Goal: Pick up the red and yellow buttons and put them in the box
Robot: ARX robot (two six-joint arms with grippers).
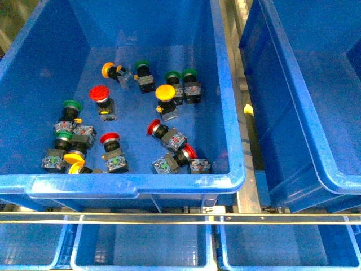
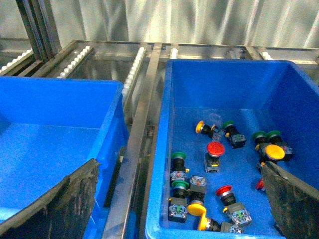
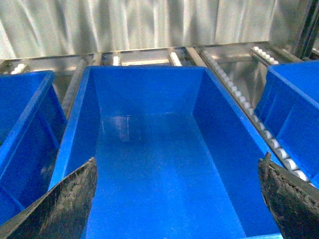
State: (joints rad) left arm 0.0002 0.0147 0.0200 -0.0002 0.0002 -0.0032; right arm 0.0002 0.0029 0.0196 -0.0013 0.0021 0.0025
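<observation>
No button is held yet, so the first pick is judged to be in hand. The left hand [image 2: 179, 164] is released, its dark fingers [image 2: 65, 199] spread wide with nothing gripped. The right hand [image 3: 178, 159] is likewise released and empty. Below and ahead of the left hand lies the bin [image 2: 163, 149], where the red and yellow buttons [image 1: 164, 92] are scattered among green buttons [image 1: 72, 105]. Below the right hand only the bare floor of the box [image 3: 149, 89] is seen — nothing has been placed in it.

The likeliest target is the red button [image 2: 215, 148], ahead of the left hand and roughly midway between its fingers. It appears to stand nearly upright on its contact block, cap uppermost, so its long axis is taken as close to vertical. A yellow button [image 2: 201, 127] further ahead of the hand lies on its side, long axis flat along the bin floor, cap turned toward the robot's left.

For the next move the left hand would have to be lowered over the red cap and closed across the black body beneath it — with the green buttons left untouched.
</observation>
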